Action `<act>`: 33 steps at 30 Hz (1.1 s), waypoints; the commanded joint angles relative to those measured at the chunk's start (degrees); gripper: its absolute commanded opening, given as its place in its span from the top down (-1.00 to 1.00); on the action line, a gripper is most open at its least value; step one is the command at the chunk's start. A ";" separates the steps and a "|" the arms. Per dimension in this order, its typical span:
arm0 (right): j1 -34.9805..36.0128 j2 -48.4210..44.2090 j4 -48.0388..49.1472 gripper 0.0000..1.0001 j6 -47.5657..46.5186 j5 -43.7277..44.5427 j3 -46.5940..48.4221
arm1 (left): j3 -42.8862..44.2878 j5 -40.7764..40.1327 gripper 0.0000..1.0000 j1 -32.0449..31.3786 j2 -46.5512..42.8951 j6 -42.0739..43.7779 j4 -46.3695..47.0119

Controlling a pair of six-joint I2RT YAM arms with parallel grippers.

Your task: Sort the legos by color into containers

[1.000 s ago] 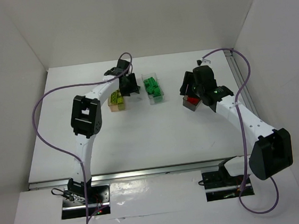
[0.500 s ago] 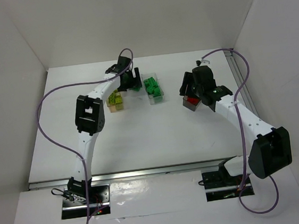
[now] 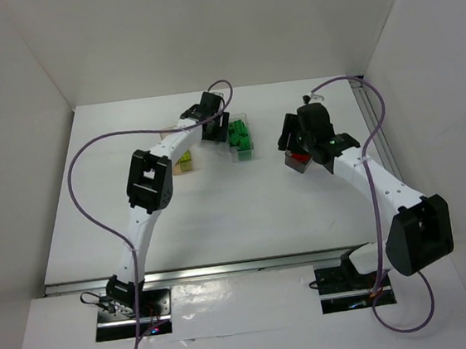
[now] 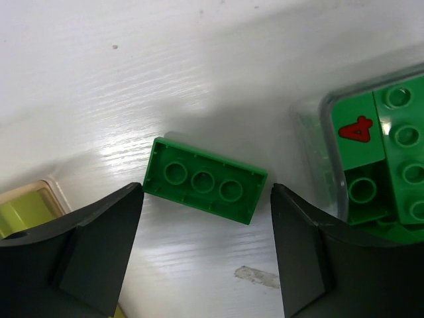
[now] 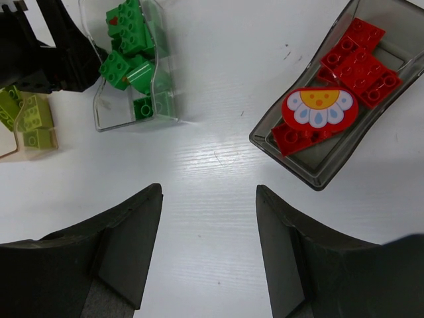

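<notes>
I have the white table (image 3: 221, 217) with both arms reaching out over its far half. The left arm stretches farthest, and its left gripper (image 3: 214, 129) hangs between the orange-tan bin (image 3: 184, 165) and the clear bin (image 3: 241, 136). In the left wrist view its jaws are released and spread wide, with the dark fingers (image 4: 79, 258) flanking a loose brick. I cannot tell whether the left tip touches it. The right gripper (image 3: 297, 147) hovers just near of the smoky grey bin (image 5: 311, 169), jaws apart with only bare table between them.

The three bins stand in a row across the far part of the table, tan on the left, clear in the middle and grey on the right. The clear one holds a heap of green bricks (image 5: 129, 46), one of them printed with a red 4. The grey one holds flat red bricks (image 5: 358, 59) and a flower-printed piece (image 5: 319, 107) lying on top of them. The tan one holds yellow-green bricks (image 5: 30, 116).

The loose green brick (image 4: 205, 180) lies flat on the table, underside up, just left of the clear bin's wall and outside it.
</notes>
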 commanded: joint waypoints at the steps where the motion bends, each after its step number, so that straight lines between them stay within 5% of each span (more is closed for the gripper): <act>1: 0.42 0.15 0.98 -0.32 0.09 -0.08 1.91 | -0.01 -3.27 -0.71 -1.09 3.69 3.54 -0.41; 12: 0.95 0.68 0.98 -0.35 0.09 -0.08 2.44 | -4.22 -8.27 -0.15 -1.09 -3.32 1.78 -0.41; 19: 1.47 0.68 0.98 -0.35 0.09 -0.08 2.44 | -7.48 -8.28 -0.11 -1.09 -11.34 -0.59 -1.03; 24: 1.47 0.68 0.98 -0.35 0.62 -0.08 2.44 | -8.18 -0.39 -0.11 -1.09 -15.46 -3.66 -1.64; 33: 1.47 0.68 0.46 -0.35 0.62 0.97 2.44 | -0.99 4.28 -0.08 -4.60 -10.65 -7.18 -0.50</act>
